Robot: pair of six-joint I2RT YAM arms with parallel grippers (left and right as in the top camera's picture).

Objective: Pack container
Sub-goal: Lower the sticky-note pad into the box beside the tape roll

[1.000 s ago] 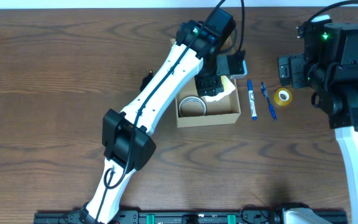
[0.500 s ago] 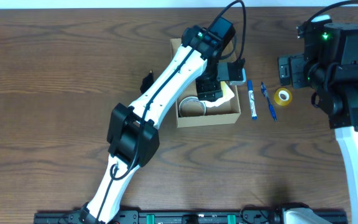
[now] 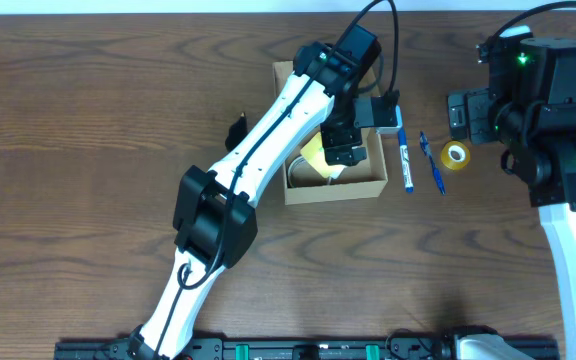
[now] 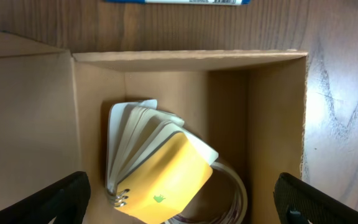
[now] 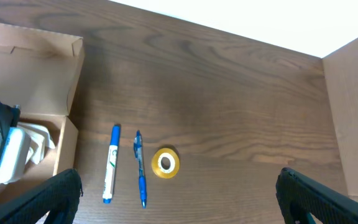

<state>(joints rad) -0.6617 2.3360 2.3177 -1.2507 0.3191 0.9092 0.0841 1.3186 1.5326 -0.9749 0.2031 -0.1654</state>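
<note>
On a brown wooden desk [image 3: 88, 100], 2 robot arms work at packing a tan cardboard box [image 3: 368, 190], which sits mid-desk toward the far side with its flap lid folded open. The left tool [image 3: 340, 150] hangs over the box with its fingers spread wide and nothing between them. The right tool [image 3: 465, 110] waits at the far right, equally wide and empty.

Inside the box, a ring-bound stack of cards [image 4: 160, 180] with a yellow cover lies fanned against the far wall, partly over a pale roll [image 4: 234, 190].

3 items lie outside, just right of the box: a blue-capped marker [image 3: 405, 160], a blue pen [image 3: 431, 163] and a small yellow tape roll [image 3: 455, 154].

The cards appear placed. The next move likely calls for lifting the left tool clear, then picking up the marker, which lies nearest the box.
</note>
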